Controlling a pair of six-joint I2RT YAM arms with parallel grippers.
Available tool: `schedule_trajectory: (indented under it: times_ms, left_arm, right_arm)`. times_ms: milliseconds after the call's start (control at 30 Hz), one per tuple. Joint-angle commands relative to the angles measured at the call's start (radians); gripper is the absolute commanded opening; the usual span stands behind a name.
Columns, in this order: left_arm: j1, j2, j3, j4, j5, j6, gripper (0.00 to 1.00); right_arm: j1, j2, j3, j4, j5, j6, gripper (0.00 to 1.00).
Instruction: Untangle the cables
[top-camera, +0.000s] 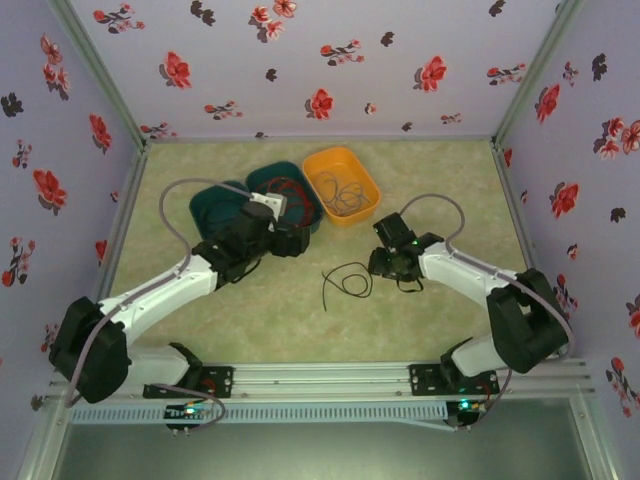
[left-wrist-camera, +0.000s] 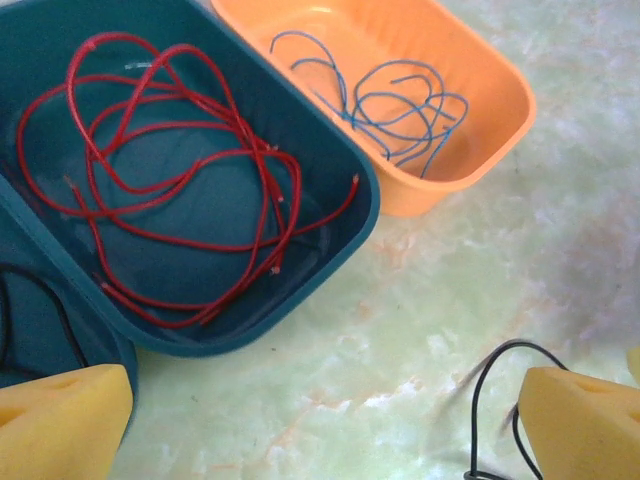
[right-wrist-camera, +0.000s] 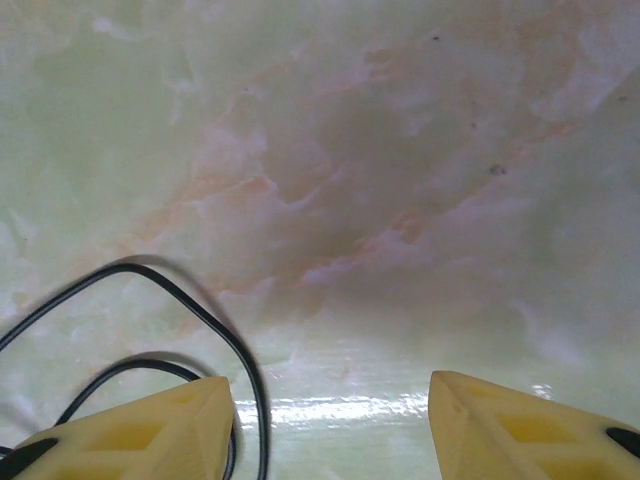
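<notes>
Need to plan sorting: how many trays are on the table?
3: the orange tray with blue cables, the teal tray left of it with red cables, another teal tray farther left.

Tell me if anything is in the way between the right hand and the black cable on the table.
Nothing visible is. The black cable lies loose on the bare table and curves close beside one finger of the open right hand. No other object shows between them in the right wrist view.
</notes>
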Motion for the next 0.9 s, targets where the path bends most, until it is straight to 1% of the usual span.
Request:
schedule_trajectory:
  times_ms: [0, 100, 233, 367, 600, 767, 867]
  left_arm:
    - [-0.041, 0.016, -0.020, 0.058, -0.139, -0.086, 1.00]
    - [-0.062, 0.011, -0.049, 0.084, -0.179, -0.132, 1.00]
    - [-0.064, 0.002, -0.079, 0.127, -0.198, -0.168, 1.00]
    - [-0.064, 0.005, -0.076, 0.139, -0.210, -0.167, 1.00]
    - [-0.064, 0.017, -0.077, 0.141, -0.216, -0.155, 1.00]
    - [-0.065, 0.015, -0.077, 0.142, -0.217, -0.156, 1.00]
    - [-0.064, 0.014, -0.079, 0.139, -0.217, -0.154, 1.00]
  right_arm:
    - [0.014, 0.050, 0.050, 0.015, -0.032, -0.024, 0.53]
    - [0.030, 0.092, 0.082, -0.003, -0.030, -0.058, 0.52]
    - [0.049, 0.140, 0.111, -0.016, -0.021, -0.090, 0.51]
    - [0.060, 0.181, 0.136, -0.019, -0.007, -0.127, 0.51]
    - [0.097, 0.282, 0.214, -0.073, 0.088, -0.205, 0.51]
    - [0.100, 0.336, 0.236, -0.058, 0.089, -0.234, 0.50]
    - [0.100, 0.369, 0.239, -0.045, 0.056, -0.234, 0.48]
